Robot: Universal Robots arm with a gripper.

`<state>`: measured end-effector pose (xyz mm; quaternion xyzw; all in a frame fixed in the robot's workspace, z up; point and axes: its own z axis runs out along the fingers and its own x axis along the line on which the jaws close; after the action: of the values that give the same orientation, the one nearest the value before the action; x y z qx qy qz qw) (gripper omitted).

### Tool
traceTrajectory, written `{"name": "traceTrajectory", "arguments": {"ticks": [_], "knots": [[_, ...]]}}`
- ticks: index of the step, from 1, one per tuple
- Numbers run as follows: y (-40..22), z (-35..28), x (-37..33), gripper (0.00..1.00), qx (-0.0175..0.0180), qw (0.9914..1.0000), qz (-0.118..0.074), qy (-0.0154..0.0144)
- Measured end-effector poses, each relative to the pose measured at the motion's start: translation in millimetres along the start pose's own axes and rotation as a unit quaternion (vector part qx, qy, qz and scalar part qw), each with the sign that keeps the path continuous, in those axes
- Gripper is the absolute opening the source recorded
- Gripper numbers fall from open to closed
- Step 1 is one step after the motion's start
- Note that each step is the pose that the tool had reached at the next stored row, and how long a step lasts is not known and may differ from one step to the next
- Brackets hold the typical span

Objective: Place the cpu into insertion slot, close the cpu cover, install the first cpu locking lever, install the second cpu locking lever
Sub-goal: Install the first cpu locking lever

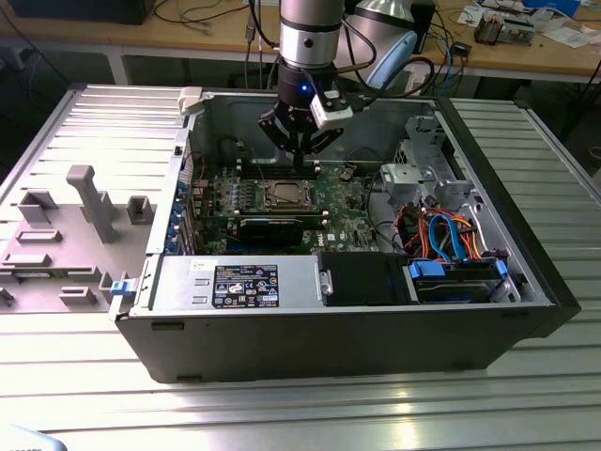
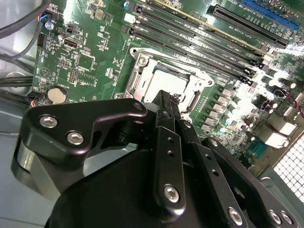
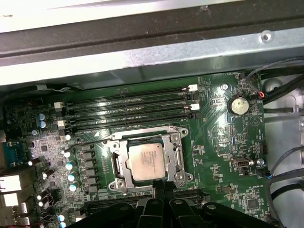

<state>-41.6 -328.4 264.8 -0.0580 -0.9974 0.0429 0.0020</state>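
On the exterior view's left you see the grey fixture tray [image 1: 66, 235]; centre, the cpu [image 3: 148, 160] sits in the insertion slot [image 3: 116, 167], cover [image 3: 176, 156] down. Your gripper [image 1: 299, 150] hovers above, fingers pinched together, empty.

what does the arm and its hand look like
The arm is a silvery-grey cylinder with a black band and a small blue light. Below it sits a black hand of jointed metal links held by silvery screws, with a small white box on one side and dark cables trailing off behind.
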Motion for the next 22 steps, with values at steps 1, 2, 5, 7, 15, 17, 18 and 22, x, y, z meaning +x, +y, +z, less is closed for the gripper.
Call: {"name": "traceTrajectory", "arguments": {"ticks": [1, 2, 5, 7, 15, 17, 18, 22], "knots": [[0.0, 0.0, 0.0, 0.11, 0.0000, 1.00000, -0.001, -0.0001], [0.0, 0.0, 0.0, 0.11, 0.0000, 1.00000, -0.003, -0.0002], [0.0, 0.0, 0.0, 0.11, -0.0087, 0.99991, -0.010, 0.0001], [0.0, 0.0, 0.0, 0.11, -0.0271, 0.99952, -0.015, 0.0017], [0.0, 0.0, 0.0, 0.11, -0.0732, 0.99673, -0.034, 0.0055], [0.1, 0.0, 0.0, 0.11, -0.0750, 0.99611, -0.046, 0.0055], [0.0, 0.0, 0.0, 0.11, -0.0750, 0.99583, -0.052, 0.0054], [0.0, 0.0, 0.0, 0.11, -0.0669, 0.99529, -0.070, 0.0048]]}}
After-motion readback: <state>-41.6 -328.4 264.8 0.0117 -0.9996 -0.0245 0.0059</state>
